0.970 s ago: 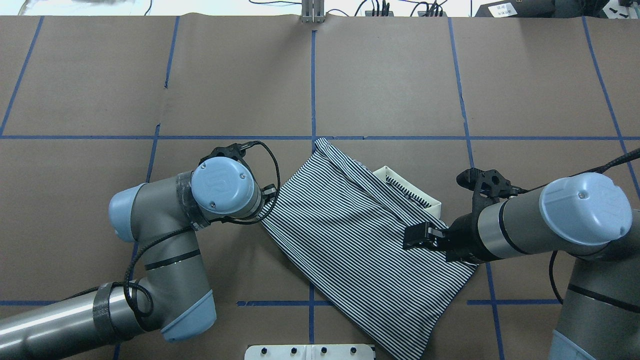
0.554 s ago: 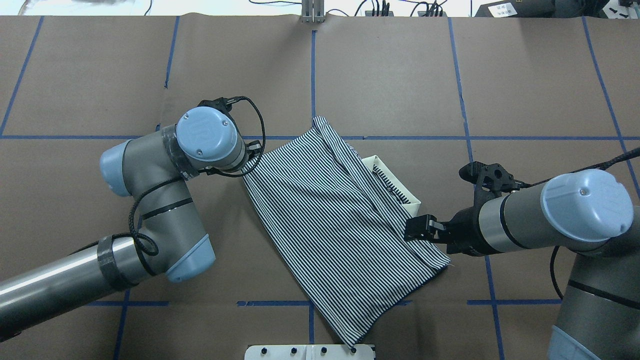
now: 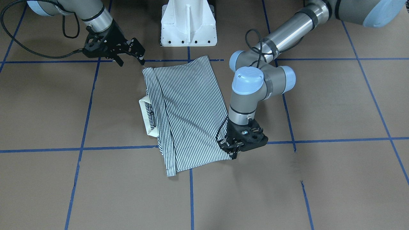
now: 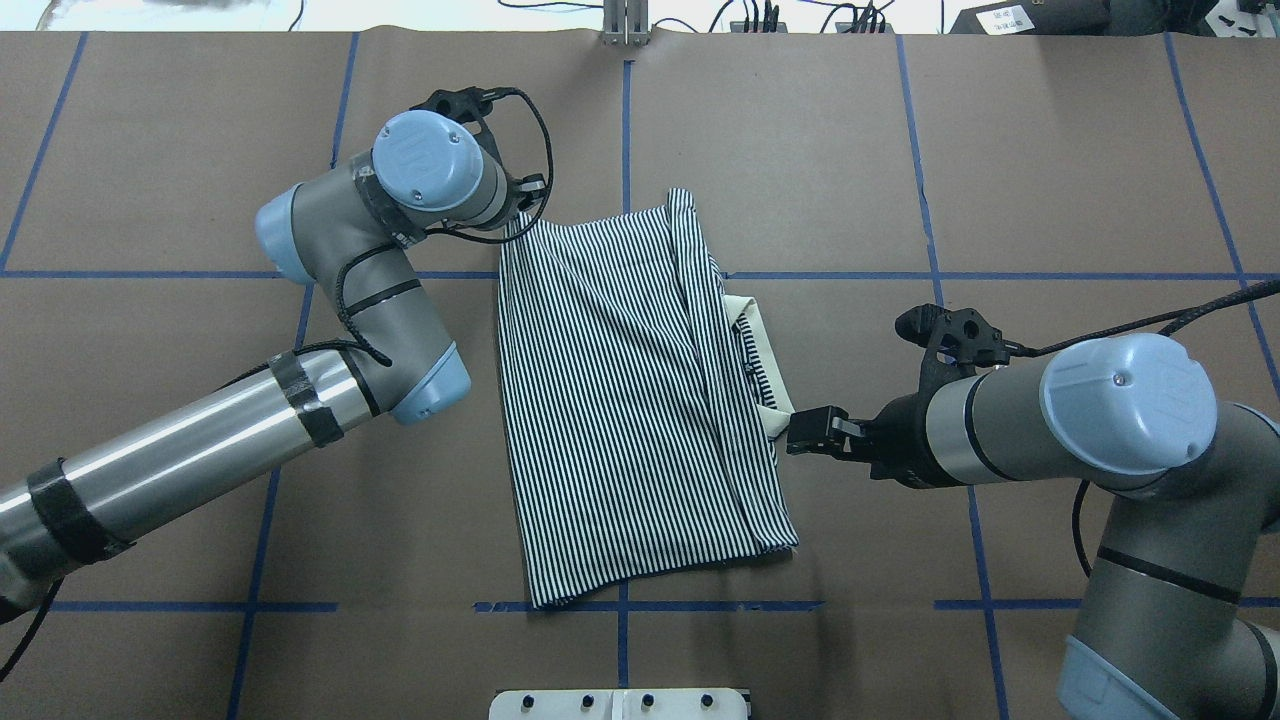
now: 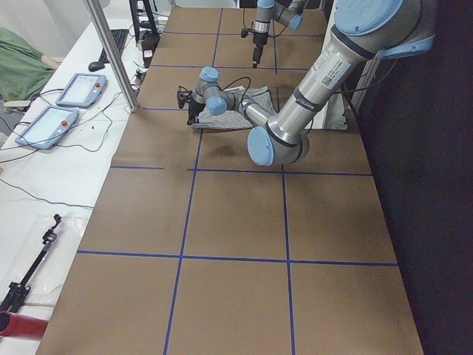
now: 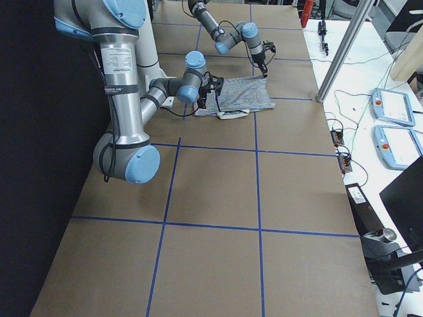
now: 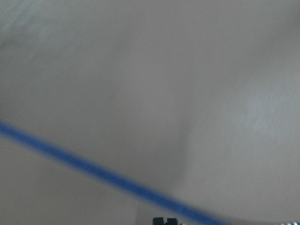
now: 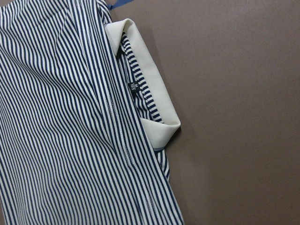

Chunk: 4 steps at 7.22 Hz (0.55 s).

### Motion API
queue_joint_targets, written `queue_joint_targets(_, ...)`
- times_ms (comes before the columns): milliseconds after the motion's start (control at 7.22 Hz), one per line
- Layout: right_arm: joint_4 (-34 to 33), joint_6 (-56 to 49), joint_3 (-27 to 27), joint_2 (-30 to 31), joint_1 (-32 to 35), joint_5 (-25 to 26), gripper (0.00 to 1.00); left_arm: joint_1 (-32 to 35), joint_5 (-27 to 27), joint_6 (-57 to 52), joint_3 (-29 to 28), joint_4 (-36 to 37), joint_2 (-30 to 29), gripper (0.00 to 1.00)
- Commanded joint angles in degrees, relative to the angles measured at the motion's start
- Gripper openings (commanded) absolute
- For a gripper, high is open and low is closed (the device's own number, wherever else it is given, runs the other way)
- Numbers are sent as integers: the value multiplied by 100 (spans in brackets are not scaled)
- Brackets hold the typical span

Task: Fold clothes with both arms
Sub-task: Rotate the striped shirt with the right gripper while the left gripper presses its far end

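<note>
Folded navy-and-white striped polo shirt (image 4: 630, 400) at centre of brown blue-taped bench (image 4: 1050, 180), cream collar (image 4: 762, 345) facing right, black left gripper (image 3: 230, 150) pinching its far left corner, black right gripper (image 3: 131, 60) spread open near collar.

Bare desk (image 4: 900, 150) lay open far, left and right of the shirt (image 4: 620, 400). The left arm (image 4: 330, 300) flanked its left edge, the left pincer (image 3: 232, 150) closed on the far-left corner. The right pincer (image 3: 131, 60) hung beside the right edge. A white pedestal (image 3: 188, 22) blocked the near middle.
</note>
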State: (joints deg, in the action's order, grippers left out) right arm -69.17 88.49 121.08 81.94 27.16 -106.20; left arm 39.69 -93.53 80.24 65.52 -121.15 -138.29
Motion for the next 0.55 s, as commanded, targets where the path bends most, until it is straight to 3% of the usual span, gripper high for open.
queue_joint_targets(0,0,-25,-145,-20,-26,91,100,30,308,-350,-1012,-1064,-418,0)
queue_joint_targets(416,-26,-17,-322,-274,-26,143,100,47,414,-430,-1155,-1104,-418,0)
